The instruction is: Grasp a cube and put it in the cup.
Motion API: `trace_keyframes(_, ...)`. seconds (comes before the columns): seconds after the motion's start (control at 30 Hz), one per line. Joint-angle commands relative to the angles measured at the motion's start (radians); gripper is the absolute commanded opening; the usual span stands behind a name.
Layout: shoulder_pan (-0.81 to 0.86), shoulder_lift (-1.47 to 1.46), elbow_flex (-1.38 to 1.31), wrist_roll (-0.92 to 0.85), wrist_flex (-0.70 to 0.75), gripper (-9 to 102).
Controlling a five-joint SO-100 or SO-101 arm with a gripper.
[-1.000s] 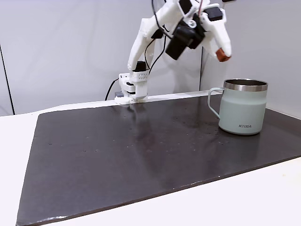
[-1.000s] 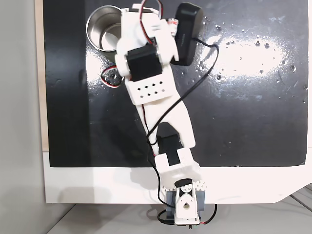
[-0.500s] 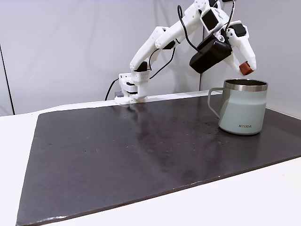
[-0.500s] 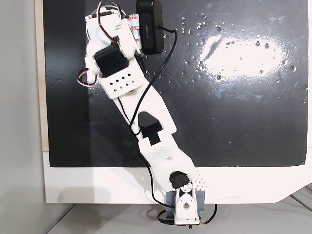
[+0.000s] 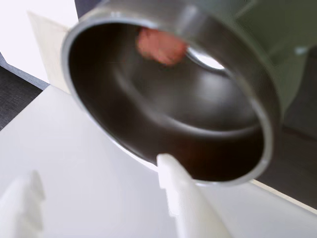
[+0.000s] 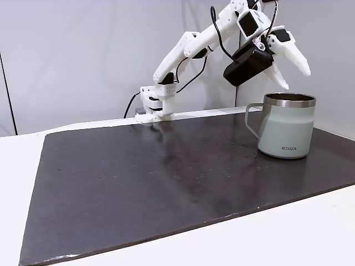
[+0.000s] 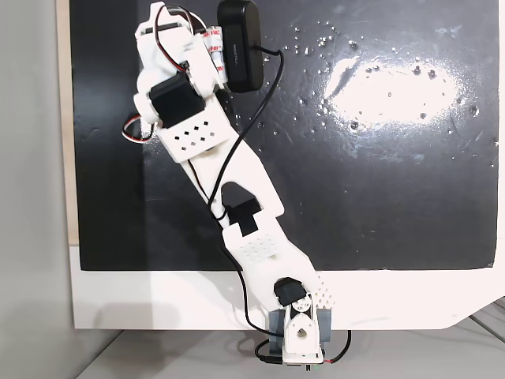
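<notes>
Cube (image 5: 161, 45) inside cup (image 6: 287, 126) on dark mat (image 6: 155, 177), white table (image 6: 288, 238), grey wall (image 6: 72, 55) behind; fingers (image 6: 292, 67) apart, empty.

Bright, even indoor light; sharp fixed views, soft wrist view.

In the wrist view the cup (image 5: 168, 94) just ahead of the white fingertips (image 5: 171, 171) is smeared, its steel rim soft, and the cube (image 5: 161, 45) inside is a blurred reddish patch. Seen from above, a strong white glare patch sits on the black mat (image 7: 394, 158) to the right of the arm (image 7: 229, 181).
</notes>
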Motion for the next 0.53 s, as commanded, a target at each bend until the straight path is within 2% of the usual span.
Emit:
trace_keyframes(0.0, -0.003, 0.072, -0.051, -0.002, 0.012, 25)
trace_keyframes(0.5, -0.026, 0.08, -0.041, 0.0, 0.021, 24)
